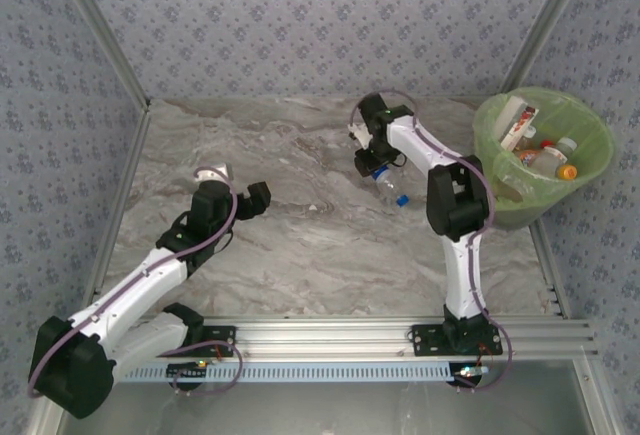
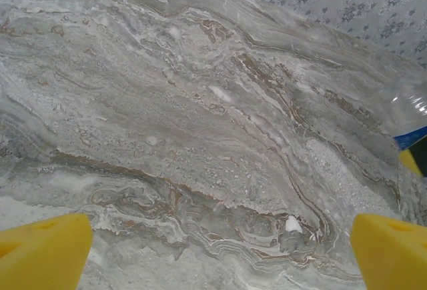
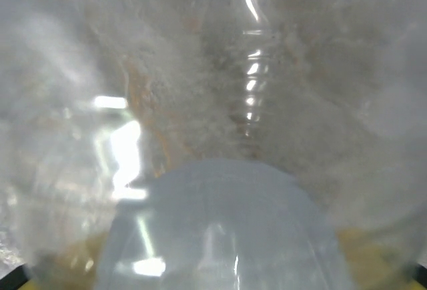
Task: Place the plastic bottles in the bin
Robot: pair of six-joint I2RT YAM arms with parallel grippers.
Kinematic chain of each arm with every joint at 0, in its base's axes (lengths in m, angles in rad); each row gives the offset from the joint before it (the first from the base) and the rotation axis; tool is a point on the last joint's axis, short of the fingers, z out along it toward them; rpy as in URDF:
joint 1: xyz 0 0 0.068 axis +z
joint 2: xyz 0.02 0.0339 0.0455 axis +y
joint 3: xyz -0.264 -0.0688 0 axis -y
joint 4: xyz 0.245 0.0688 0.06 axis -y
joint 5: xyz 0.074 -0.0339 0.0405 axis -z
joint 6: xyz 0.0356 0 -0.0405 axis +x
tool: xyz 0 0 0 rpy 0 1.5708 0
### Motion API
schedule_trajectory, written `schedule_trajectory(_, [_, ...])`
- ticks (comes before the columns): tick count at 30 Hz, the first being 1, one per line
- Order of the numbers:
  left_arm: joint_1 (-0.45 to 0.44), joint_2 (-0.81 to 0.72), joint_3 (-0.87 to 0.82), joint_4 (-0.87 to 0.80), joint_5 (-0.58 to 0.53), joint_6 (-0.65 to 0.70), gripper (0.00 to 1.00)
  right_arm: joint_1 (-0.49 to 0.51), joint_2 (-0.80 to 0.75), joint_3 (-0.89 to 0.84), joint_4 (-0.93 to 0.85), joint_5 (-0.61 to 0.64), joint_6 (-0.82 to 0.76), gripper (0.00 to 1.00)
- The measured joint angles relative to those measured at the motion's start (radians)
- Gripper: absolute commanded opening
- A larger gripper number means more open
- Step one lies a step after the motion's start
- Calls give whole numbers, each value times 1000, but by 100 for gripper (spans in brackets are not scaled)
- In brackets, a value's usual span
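Note:
A clear plastic bottle [image 1: 392,186] with a blue cap lies on the marble table [image 1: 300,255], right of centre. My right gripper [image 1: 373,163] is closing on its body from the far side. In the right wrist view the bottle's clear wall [image 3: 227,223] sits right against the lens, with yellow pads dimly visible through it at the bottom corners. The bin [image 1: 600,155], lined with a light-green bag, stands at the table's right edge and holds several bottles [image 1: 545,160]. My left gripper [image 1: 258,197] hangs open over bare marble left of centre, its yellow fingertips [image 2: 47,250] wide apart.
Patterned walls and metal frame posts [image 1: 100,35] close in the table at the back and sides. An aluminium rail [image 1: 330,333] carrying both arm bases runs along the near edge. The bottle's blue label [image 2: 410,135] shows at the right edge of the left wrist view.

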Motion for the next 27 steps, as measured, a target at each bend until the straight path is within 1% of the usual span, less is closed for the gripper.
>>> schedule_trajectory(8, [0, 14, 0, 2, 8, 0, 99, 0, -149, -108, 80, 14, 35, 44])
schedule_trajectory(11, [0, 24, 0, 5, 27, 0, 99, 0, -203, -154, 108, 19, 54, 43])
schedule_trajectory(17, [0, 96, 18, 10, 111, 8, 99, 0, -335, -249, 175, 19, 100, 42])
schedule_trajectory(24, [-2, 188, 81, 34, 254, 39, 99, 0, -496, -331, 253, 14, 154, 41])
schedule_trajectory(27, [-24, 225, 119, 49, 296, 57, 99, -1, -553, -354, 273, 5, 173, 40])
